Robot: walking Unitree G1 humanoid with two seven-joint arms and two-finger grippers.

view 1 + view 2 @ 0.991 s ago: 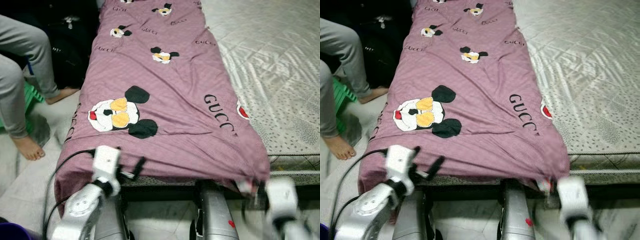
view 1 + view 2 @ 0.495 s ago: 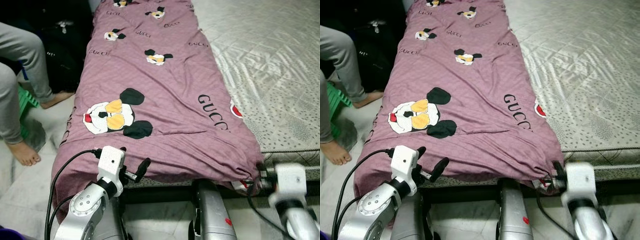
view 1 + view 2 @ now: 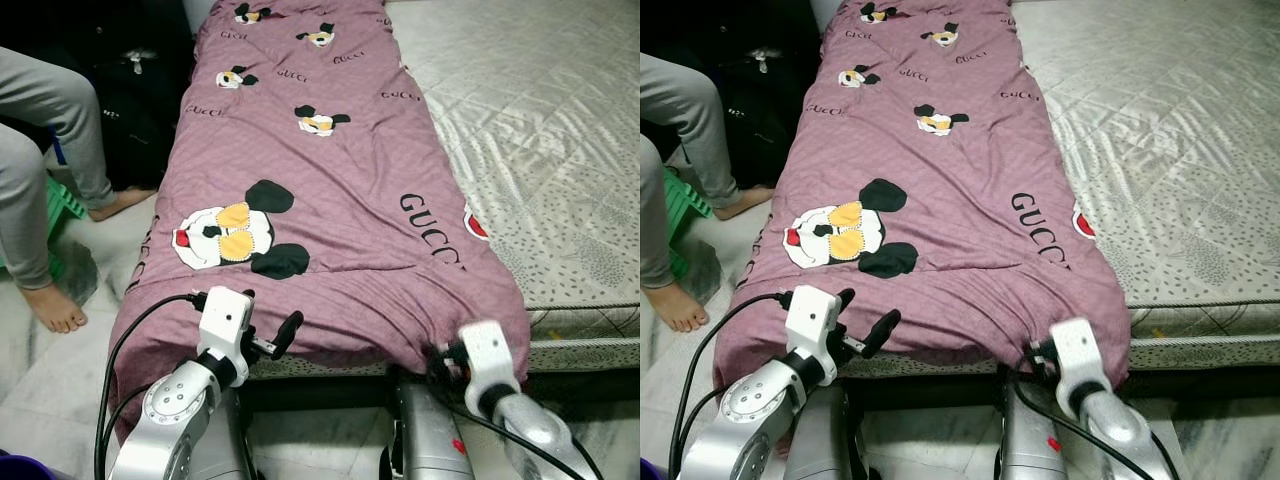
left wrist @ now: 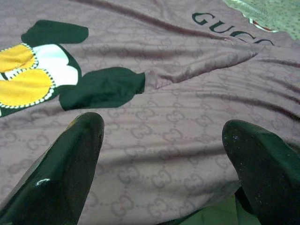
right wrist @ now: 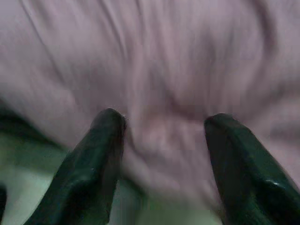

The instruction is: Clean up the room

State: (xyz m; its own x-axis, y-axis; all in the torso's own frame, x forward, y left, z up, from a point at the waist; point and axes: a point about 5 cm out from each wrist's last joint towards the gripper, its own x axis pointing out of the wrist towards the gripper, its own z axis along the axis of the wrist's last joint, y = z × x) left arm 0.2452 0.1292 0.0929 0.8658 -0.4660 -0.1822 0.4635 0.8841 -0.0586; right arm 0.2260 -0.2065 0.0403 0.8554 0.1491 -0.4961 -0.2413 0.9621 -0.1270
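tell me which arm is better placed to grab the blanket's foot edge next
Right. The right gripper is open with a fold of the purple blanket between its fingers; the left gripper hovers open above flat cloth.

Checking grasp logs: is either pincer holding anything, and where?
Nothing held. Both the left pincer and right pincer are open at the blanket's near edge.

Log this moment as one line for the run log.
scene: purple blanket lying along bed | left gripper: open, at blanket's near edge | right gripper: open, at near corner | person seated left
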